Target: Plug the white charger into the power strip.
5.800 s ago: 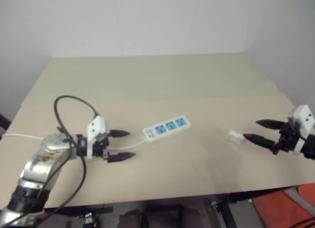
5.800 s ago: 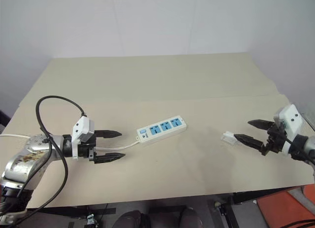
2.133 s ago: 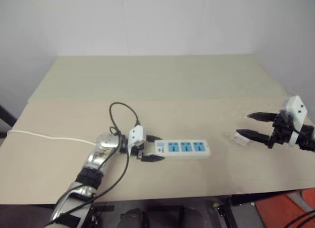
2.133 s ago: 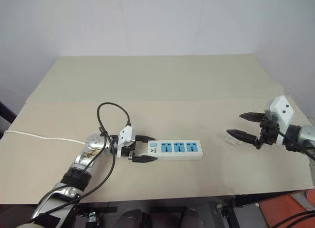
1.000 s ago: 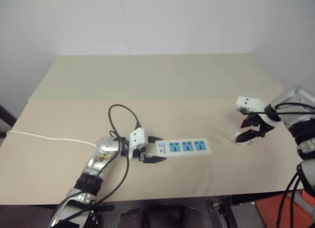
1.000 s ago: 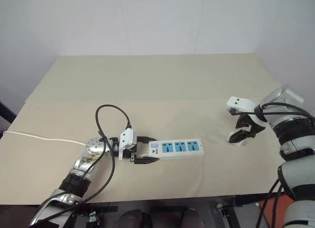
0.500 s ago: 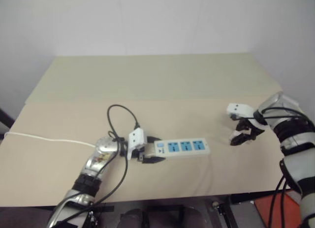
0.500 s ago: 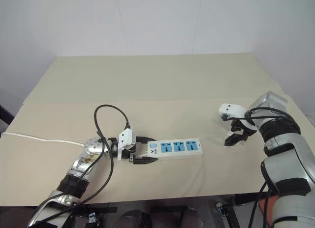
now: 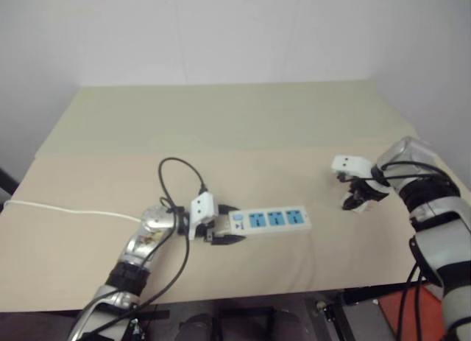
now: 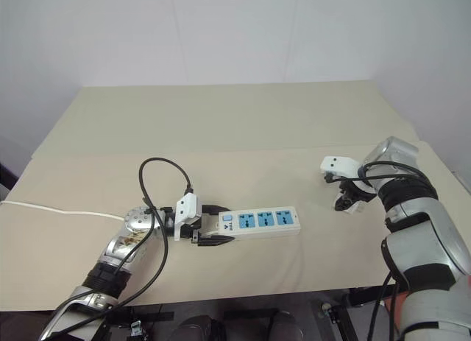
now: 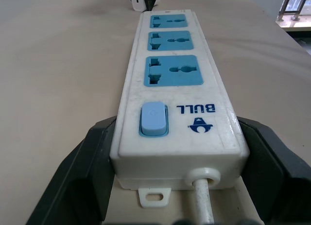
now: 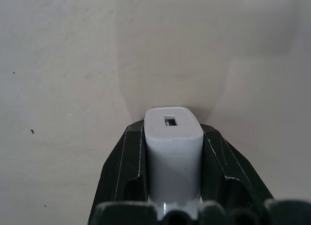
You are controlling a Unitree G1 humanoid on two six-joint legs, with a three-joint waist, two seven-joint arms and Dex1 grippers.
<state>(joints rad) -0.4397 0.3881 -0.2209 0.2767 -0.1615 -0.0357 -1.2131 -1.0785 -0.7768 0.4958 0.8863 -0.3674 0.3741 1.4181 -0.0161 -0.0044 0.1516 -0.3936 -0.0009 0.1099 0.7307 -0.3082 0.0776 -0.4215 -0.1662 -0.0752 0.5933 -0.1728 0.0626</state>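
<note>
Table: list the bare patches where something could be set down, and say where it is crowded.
Free: the far half of the table, beyond the strip; the stretch between the strip and the charger; the near edge in front of the strip. Crowded: the strip's switch end, gripped by the left pincer, with its cord trailing to the left edge; the right pincer around the charger.

Beige table (image 10: 243, 120) carries the power strip (image 10: 257, 222) (thin cord (image 10: 51, 211) trailing).

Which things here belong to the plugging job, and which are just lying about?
In the job:
- white charger, clamped in the right gripper
- power strip, switch end clamped in the left gripper

Just there:
- table
- the strip's thin white cord, trailing off the table's left edge
</note>
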